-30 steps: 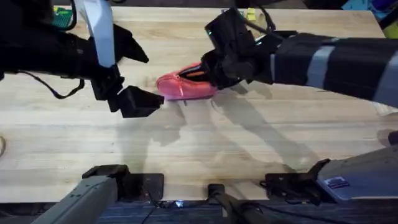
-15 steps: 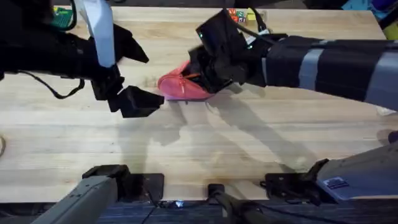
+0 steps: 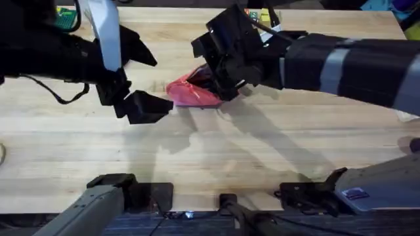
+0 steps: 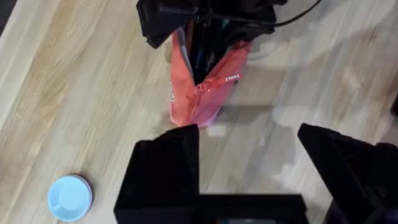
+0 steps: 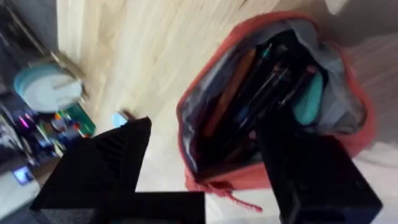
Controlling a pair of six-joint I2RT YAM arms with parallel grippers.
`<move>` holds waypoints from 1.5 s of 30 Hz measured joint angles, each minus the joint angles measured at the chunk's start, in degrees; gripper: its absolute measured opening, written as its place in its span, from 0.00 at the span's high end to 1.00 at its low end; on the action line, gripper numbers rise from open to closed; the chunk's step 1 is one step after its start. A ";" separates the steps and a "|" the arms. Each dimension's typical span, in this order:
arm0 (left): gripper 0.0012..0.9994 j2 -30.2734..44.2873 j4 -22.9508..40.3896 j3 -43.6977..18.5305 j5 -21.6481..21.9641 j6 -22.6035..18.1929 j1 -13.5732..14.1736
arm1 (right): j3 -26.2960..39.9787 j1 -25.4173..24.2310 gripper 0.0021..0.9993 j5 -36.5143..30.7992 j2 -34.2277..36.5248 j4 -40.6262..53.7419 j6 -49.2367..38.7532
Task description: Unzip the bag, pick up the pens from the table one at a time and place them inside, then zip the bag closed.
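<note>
On our wooden table (image 3: 210,170), both grippers (image 4: 249,155) (image 5: 205,162) gape empty; our right finger could snag the open bag (image 3: 190,94).

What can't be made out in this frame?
- Overhead: the right gripper covers the bag's open end and its contents.
- Right wrist: blur; the orange pen shows, the yellow-tan one can't be picked out.
- Left wrist: the bag's far end is hidden behind the right gripper.

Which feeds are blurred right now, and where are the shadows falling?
Right wrist view: smeared; the bag gapes open, its contents soft. Left wrist view: sharp on the bag, with pale shadow patches on the table. Overhead view: the right arm's shadow streaks the table below the bag.
</note>
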State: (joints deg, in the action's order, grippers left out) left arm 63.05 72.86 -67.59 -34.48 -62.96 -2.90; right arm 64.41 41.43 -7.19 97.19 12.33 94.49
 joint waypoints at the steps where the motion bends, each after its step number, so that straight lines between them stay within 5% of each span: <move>1: 0.01 0.00 0.00 0.00 0.00 0.00 0.00 | -0.12 -0.02 0.00 0.21 -0.66 0.31 -1.40; 17: 0.01 0.00 0.00 0.00 0.00 0.00 0.00 | -0.51 -7.66 0.00 1.00 -18.87 12.94 -35.04; 30: 0.01 0.00 0.00 0.00 -0.01 0.00 0.00 | -0.51 -16.59 0.00 0.99 -19.76 22.22 -76.16; 39: 0.00 0.00 0.00 0.00 0.00 0.00 0.00 | -0.51 -30.88 0.00 0.91 -19.76 24.60 -99.72; 45: 0.01 0.00 0.00 0.00 0.00 0.00 0.00 | -0.51 -35.81 0.00 0.78 -19.77 24.56 -118.12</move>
State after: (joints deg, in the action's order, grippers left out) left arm 63.05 72.86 -67.59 -34.48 -62.96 -2.90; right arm 63.90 5.62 -6.42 77.42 36.89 -23.63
